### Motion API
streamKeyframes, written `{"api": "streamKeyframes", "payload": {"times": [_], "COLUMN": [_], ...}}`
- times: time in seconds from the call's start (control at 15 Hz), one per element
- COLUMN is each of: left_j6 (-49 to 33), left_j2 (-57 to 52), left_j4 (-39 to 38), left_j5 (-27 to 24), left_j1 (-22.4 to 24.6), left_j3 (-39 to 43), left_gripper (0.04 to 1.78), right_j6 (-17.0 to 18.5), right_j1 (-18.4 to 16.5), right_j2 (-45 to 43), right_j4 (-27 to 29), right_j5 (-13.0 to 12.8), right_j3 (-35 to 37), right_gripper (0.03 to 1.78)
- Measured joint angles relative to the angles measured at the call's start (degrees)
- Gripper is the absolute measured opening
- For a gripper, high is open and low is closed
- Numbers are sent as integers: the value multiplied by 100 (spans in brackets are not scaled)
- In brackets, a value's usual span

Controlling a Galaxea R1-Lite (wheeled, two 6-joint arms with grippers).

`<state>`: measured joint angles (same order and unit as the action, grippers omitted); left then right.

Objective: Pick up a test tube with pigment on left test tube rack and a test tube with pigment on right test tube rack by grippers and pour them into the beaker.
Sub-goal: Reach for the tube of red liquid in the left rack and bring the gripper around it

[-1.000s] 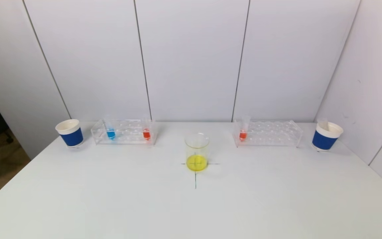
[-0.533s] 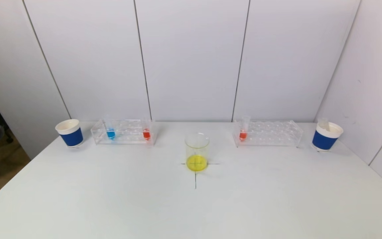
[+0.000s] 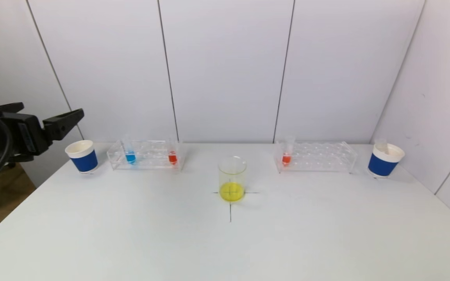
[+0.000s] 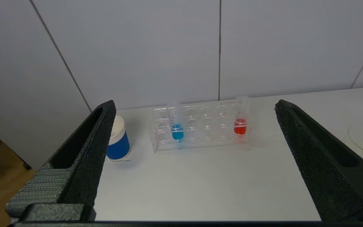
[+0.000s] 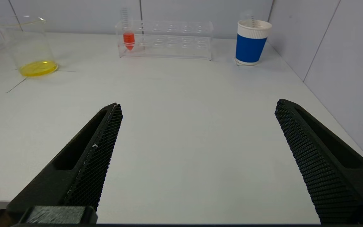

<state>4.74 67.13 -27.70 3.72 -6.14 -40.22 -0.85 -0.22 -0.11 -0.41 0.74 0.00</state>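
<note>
The left test tube rack holds a tube with blue pigment and one with red pigment. On the right test tube rack stands a single tube with orange-red pigment. The beaker sits at the table's middle on a drawn cross, with yellow liquid in its bottom. My left gripper hangs open in the air at the far left, short of the left rack, nothing between its fingers. My right gripper is open over bare table, well short of the right rack.
A blue-and-white paper cup stands left of the left rack. Another cup stands right of the right rack with an empty tube in it. White walls close the back and right sides. The table's left edge drops to the floor.
My left gripper has risen into the head view at the left edge; earlier it was out of sight. Tubes, racks, beaker and cups have not moved.
</note>
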Motion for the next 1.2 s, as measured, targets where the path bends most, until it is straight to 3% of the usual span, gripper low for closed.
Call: {"api": "streamKeyframes", "payload": {"times": [0.4,1.2], "left_j6": [-91,-456], "left_j2": [1308,3298], "left_j4": [-1259,-3051], "left_j5": [1000,1072], "left_j1": [-903,-1273], "left_j3": [-44,20], "left_gripper": [176,176], "right_j6": [0,0], "right_j1": [0,1], "right_j2": [1,4], "right_j4": [1,0], "right_j5": [0,0], "right_j3": [0,0], "right_gripper": [176,176]}}
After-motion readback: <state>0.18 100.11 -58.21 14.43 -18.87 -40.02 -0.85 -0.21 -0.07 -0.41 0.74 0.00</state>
